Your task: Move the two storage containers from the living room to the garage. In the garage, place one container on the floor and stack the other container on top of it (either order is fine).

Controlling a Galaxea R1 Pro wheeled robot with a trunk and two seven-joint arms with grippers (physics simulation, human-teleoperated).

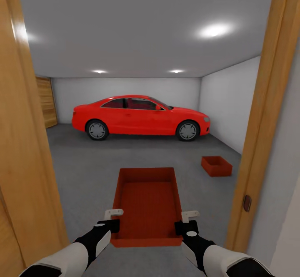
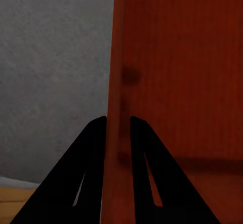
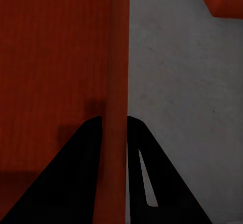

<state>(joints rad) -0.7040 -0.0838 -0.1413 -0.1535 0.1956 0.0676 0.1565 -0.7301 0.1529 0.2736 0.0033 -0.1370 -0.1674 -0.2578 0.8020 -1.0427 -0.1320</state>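
Two grippers share the carried storage container (image 1: 148, 204), one clamped on each long wall, as the robot stands in a wooden doorway looking into the garage. On the left, the wooden door frame (image 1: 25, 152) rises close beside the left arm. The left gripper (image 1: 111, 220) has its fingers (image 2: 93, 148) pinched on the bin's left wall, one inside and one outside. The bin is held level between the arms, above the grey concrete floor (image 1: 83, 172). It looks like a light, stiff, empty plastic box with smooth, straight walls, so a thin-wall pinch could slip or let it tilt; holding both side walls near the near end, as now, seems the steadiest grip. The right gripper (image 1: 185, 222) grasps the opposite wall the same way, its fingers (image 3: 139, 148) straddling the rim. Farther right and ahead, the second storage container (image 1: 216, 165) sits on the floor near the white side wall, well apart from the carried one. A red car (image 1: 139, 118) is parked across the back, leaving open floor before it. The right door frame (image 1: 262, 135) is the nearest obstacle; the bin probably needs to pass squarely between the two posts.
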